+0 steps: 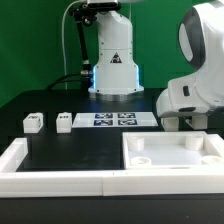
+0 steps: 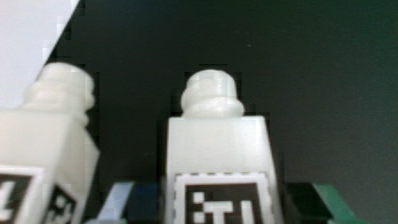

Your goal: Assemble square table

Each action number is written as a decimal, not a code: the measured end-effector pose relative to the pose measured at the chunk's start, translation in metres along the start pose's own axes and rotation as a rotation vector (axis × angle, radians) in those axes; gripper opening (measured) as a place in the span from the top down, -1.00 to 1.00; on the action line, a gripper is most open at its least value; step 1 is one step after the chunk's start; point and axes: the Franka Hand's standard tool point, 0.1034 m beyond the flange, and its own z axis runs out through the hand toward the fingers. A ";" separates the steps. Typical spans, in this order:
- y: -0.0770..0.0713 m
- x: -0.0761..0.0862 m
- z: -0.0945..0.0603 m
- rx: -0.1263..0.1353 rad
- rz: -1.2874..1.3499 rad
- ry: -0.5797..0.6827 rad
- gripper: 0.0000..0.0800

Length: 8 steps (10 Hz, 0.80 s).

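Over on the exterior view's right, the big white robot arm (image 1: 195, 70) hangs low over the black counter (image 1: 60, 145), just behind the white plastic square slab (image 1: 175, 165) with its raised rim and round corner holes. That slab lies flat at the front of the counter, right beside the long white border wall (image 1: 50, 178), which frames the front on the exterior view's left.

Far off on that left side, one small white block leg (image 1: 33, 122) lies flat with a second block leg (image 1: 64, 121) near it, both well apart from the arm. The marker board (image 1: 115, 119) lies flat between them and the arm.

Now the wrist view, and here's the action: the claw (image 2: 226, 198) straddles a third white leg (image 2: 222, 150). It lies flat, knobbed peg at its far end, black-and-white tag facing the camera. One dark finger (image 2: 125, 200) sits against one flank, with the other finger (image 2: 329, 197) against the opposite flank. Squeezing the leg or only bracketing it? I can't tell.

A fourth white leg (image 2: 45, 140) lies flat just beside the third.
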 end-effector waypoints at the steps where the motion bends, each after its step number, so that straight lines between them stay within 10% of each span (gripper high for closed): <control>1: 0.003 -0.011 -0.012 0.000 0.002 -0.008 0.28; 4: 0.014 -0.036 -0.047 0.012 0.005 0.005 0.28; 8: 0.017 -0.012 -0.064 0.030 -0.036 0.184 0.28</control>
